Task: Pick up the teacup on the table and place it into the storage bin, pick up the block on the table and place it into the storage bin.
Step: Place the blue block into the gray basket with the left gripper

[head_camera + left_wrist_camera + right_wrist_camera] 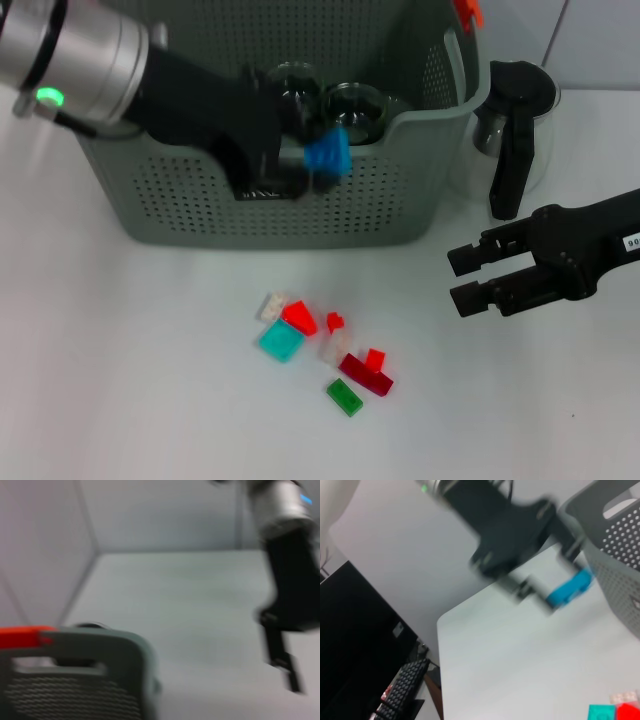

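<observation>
nearest the robot, a loose cluster of small blocks lies on the white table (120, 380): a green block (345, 397), a dark red block (366, 373) with a small red piece (375, 358) touching it, a teal block (281, 342), a red block (299, 318), a small red bit (335, 322) and a pale block (271, 306), all near one another and well apart from both grippers. to the right of the cluster, the right gripper (462, 279) hovers above the table with its 2 black fingers apart and nothing between them. farther back, the left gripper (318, 165) is at the front wall of the storage bin (400, 200), jaws clamped on a blue block (328, 155) held level with the bin's front rim; the right wrist view shows the same blue block (569, 589) in that gripper just beside the bin's perforated wall (620, 550). inside the bin, just behind the blue block, 2 glass teacups (355, 108) stand side by side. an orange handle clip (467, 10) sits on the bin's right rim, and the same orange clip (22, 636) shows in the left wrist view. farthest right, a glass pot with a black handle (515, 130) stands on the table just beside the bin.
</observation>
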Action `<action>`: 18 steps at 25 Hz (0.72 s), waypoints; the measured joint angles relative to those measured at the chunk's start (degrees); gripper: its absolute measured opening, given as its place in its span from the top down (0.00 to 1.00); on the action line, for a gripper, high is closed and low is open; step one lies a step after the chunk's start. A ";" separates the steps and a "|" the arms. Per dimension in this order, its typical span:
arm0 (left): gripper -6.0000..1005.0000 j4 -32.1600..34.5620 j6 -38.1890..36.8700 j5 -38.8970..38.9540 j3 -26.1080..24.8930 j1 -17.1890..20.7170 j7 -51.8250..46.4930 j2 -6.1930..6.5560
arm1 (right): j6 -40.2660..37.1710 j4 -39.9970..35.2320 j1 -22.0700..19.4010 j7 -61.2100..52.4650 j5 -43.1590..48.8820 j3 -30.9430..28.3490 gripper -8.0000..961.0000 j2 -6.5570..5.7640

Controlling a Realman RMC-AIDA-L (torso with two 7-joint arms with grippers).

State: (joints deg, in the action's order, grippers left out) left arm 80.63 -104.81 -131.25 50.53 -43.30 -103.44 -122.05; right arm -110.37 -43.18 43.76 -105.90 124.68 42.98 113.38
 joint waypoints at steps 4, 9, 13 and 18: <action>0.54 -2.39 7.62 0.39 -1.60 -2.16 -3.49 0.34 | -0.74 0.11 -0.01 0.78 0.04 0.17 0.27 0.01; 0.54 -10.24 22.12 -0.69 -1.28 -5.62 -11.60 2.23 | -1.15 0.35 -0.01 0.91 0.13 0.75 0.27 0.10; 0.53 -19.46 31.18 -2.37 -0.79 -8.72 -14.72 4.14 | -1.43 0.91 -0.05 0.91 0.13 0.99 0.27 0.10; 0.53 -23.67 38.70 -9.77 -0.33 -10.36 -17.71 3.94 | -1.66 0.94 -0.07 0.86 0.13 1.07 0.27 0.09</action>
State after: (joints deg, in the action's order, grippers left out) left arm 56.96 -66.11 -141.02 50.20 -53.66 -121.15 -118.11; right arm -112.04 -42.24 43.68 -105.04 124.81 44.04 113.47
